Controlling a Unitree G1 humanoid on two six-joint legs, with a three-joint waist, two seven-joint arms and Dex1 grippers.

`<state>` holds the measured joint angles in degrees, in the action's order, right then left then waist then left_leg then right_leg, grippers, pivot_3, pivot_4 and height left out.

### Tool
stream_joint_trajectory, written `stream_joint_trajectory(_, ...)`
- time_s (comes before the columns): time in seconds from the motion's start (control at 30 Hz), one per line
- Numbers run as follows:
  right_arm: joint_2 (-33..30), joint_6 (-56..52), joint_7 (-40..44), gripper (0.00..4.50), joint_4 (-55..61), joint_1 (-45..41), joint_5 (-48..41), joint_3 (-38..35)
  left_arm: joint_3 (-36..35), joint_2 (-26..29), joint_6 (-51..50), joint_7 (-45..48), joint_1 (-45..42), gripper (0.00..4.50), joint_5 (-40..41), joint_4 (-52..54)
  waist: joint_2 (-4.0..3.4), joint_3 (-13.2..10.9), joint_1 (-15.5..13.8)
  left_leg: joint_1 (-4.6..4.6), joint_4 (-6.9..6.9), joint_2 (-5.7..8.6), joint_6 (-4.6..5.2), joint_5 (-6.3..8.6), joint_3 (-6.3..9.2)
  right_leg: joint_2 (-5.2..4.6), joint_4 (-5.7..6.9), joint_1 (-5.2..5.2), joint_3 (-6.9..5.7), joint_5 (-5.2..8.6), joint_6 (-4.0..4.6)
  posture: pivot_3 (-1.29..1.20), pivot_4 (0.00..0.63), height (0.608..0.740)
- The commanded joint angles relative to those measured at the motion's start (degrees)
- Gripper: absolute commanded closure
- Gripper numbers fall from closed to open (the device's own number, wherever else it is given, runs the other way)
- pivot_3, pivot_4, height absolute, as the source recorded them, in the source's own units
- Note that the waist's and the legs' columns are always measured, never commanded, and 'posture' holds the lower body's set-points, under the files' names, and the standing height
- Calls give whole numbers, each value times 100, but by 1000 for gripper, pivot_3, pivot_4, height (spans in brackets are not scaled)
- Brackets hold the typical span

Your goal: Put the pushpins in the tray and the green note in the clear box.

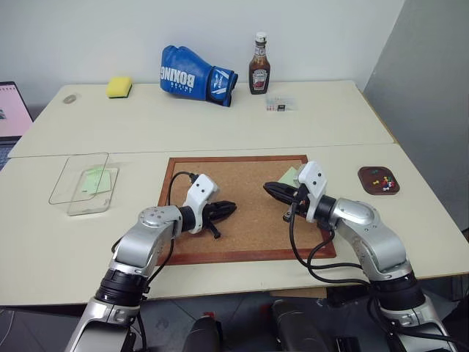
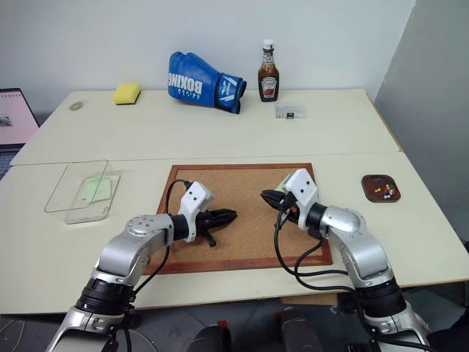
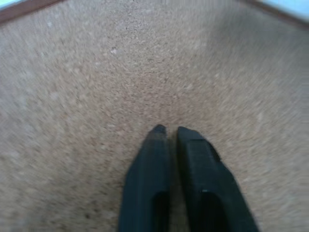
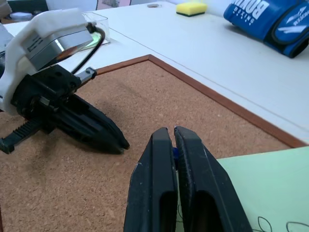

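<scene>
My right gripper point(image 4: 173, 131) hovers over the cork board point(image 1: 242, 227), shut on a tiny dark blue pushpin point(image 4: 175, 153) pinched between its fingers. The green note point(image 4: 270, 188) hangs from it above the board's right part, partly hidden by the gripper in the left eye view point(image 1: 289, 176). My left gripper point(image 1: 229, 208) sits low over the board's left-centre, pointing at the right one; its fingers point(image 3: 154, 154) are open by a thin crack and hold nothing. The dark brown tray point(image 1: 364, 178) at the right holds several pushpins point(image 1: 382, 178). The clear box point(image 1: 62, 180) at the left holds a green sheet point(image 1: 97, 180).
Along the far table stand a blue boxing glove point(image 1: 198, 75), a ketchup bottle point(image 1: 259, 64), a yellow sponge point(image 1: 119, 87) and a tiny clear case point(image 1: 281, 104). A laptop point(image 1: 11, 110) sits at the left edge. A seam runs between the two tables.
</scene>
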<state>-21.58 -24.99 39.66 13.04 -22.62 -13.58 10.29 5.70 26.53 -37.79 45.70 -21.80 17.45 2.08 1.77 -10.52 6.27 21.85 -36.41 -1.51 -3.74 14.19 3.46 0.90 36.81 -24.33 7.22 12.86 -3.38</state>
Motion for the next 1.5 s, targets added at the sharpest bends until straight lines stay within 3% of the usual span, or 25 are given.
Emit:
stream_joint_trajectory(0.03, -186, 469, 239, 4500, 42, -150, 239, 171, -400, -124, -353, -16, -283, 3171, 486, 148, 5, -5, -8, 6, 1, 1, 0, 0, 1, 0, 0, -4, -1, -1, -1, 0, 150, 740)
stream_joint_trajectory(0.27, -650, 1270, 830, 4500, -140, -107, 633, 553, -985, -360, -855, -124, -767, 1872, 1209, -11, 10, -8, -36, 15, 16, 3, -10, 7, 8, 0, -3, -9, -5, -16, -27, 0, 150, 740)
stream_joint_trajectory(0.6, -829, 1830, 1512, 4500, -193, -167, 700, 798, -1117, -259, -2008, 632, -1295, 17, 2532, 36, 15, -11, -39, 11, 21, 3, -11, 7, 10, 0, -1, -9, -7, -15, -27, 0, 150, 740)
stream_joint_trajectory(1.1, -689, 1598, 1683, 4500, 341, -403, 674, 983, -108, -30, -1924, 1253, -1406, 17, 2330, -97, 17, -14, -69, 9, 20, 3, -12, 7, 17, 0, 4, -9, -12, -14, -24, 0, 150, 740)
stream_joint_trajectory(1.5, -639, 1544, 1708, 4500, 358, -447, 651, 1025, -235, -371, -1950, 1077, -1555, 2311, 2402, -261, 17, -13, -130, 10, 19, 4, -12, 6, 18, 0, 6, -8, -13, -14, -23, 0, 150, 740)
